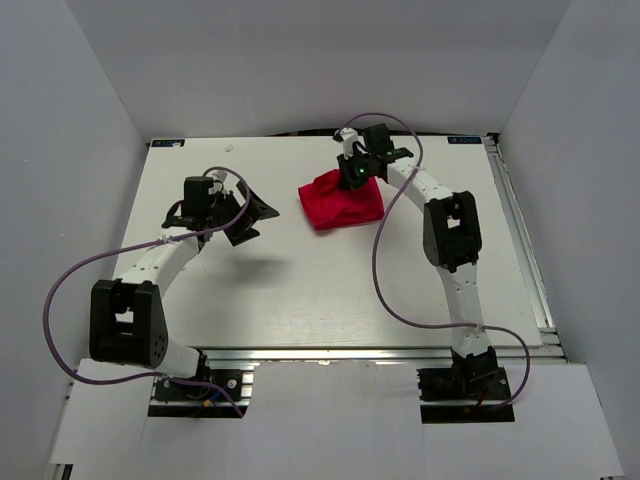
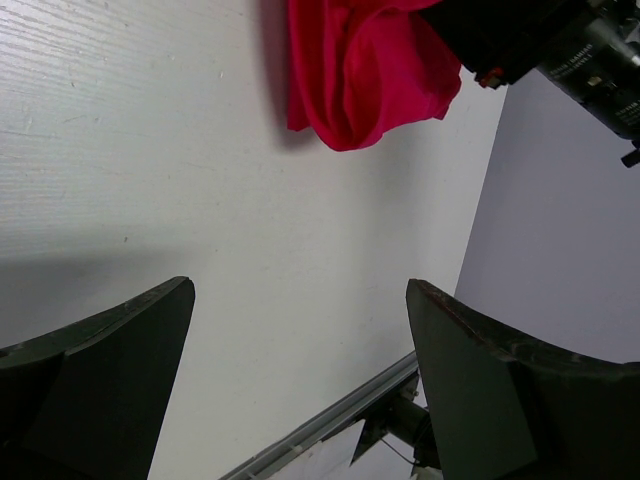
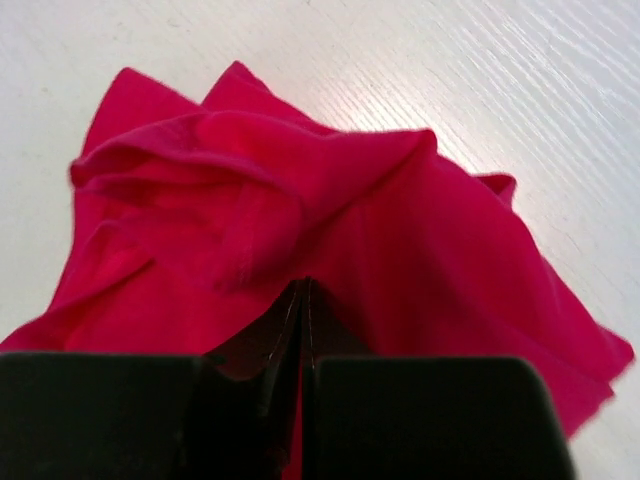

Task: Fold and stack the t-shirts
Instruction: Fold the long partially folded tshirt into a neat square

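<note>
A bright red t-shirt (image 1: 340,205) lies crumpled in a loose bunch on the white table, toward the back right. My right gripper (image 1: 352,178) sits over its far edge. In the right wrist view its jaws (image 3: 303,285) are pressed together with a fold of the t-shirt (image 3: 300,190) pinched between them. My left gripper (image 1: 255,215) hovers left of the cloth, apart from it. Its jaws (image 2: 300,290) stand wide open over bare table, with nothing between them. The left wrist view shows the t-shirt (image 2: 360,70) ahead at the top.
White enclosure walls (image 1: 80,120) stand on the left, back and right. An aluminium rail (image 2: 330,420) runs along the table's edge. Part of the right arm (image 2: 520,40) shows above the cloth. Purple cables (image 1: 385,260) loop from both arms.
</note>
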You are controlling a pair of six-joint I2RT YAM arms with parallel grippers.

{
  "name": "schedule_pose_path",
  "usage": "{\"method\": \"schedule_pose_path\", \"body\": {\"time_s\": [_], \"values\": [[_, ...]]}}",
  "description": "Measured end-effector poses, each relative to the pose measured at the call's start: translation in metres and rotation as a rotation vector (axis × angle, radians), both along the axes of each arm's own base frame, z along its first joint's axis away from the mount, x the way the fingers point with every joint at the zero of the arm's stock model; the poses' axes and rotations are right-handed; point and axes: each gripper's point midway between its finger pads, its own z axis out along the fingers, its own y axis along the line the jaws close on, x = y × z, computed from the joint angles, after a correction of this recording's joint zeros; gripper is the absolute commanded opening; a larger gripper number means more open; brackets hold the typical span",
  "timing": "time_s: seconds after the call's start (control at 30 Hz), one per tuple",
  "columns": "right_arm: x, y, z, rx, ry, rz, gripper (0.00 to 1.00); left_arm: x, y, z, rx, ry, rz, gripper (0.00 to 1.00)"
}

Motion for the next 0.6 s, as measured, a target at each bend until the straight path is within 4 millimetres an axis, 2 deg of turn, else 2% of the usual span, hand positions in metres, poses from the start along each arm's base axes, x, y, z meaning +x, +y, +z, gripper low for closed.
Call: {"method": "schedule_pose_path", "body": {"time_s": [0.13, 0.23, 0.5, 0.6], "values": [[0.004, 0.015, -0.02, -0.014, 0.006, 0.016, 0.06, 0.0, 0.0, 0.0, -0.001, 0.001, 0.001, 0.98], [0.003, 0.026, -0.023, -0.015, 0.0, 0.027, 0.07, 0.0, 0.0, 0.0, -0.002, 0.002, 0.001, 0.98], [0.006, 0.061, 0.001, 0.03, -0.083, 0.069, 0.07, -0.001, 0.0, -0.001, -0.001, 0.008, 0.002, 0.98], [0.002, 0.071, 0.004, 0.045, -0.089, 0.077, 0.08, -0.001, 0.0, -0.001, -0.001, 0.009, 0.002, 0.98]]}}
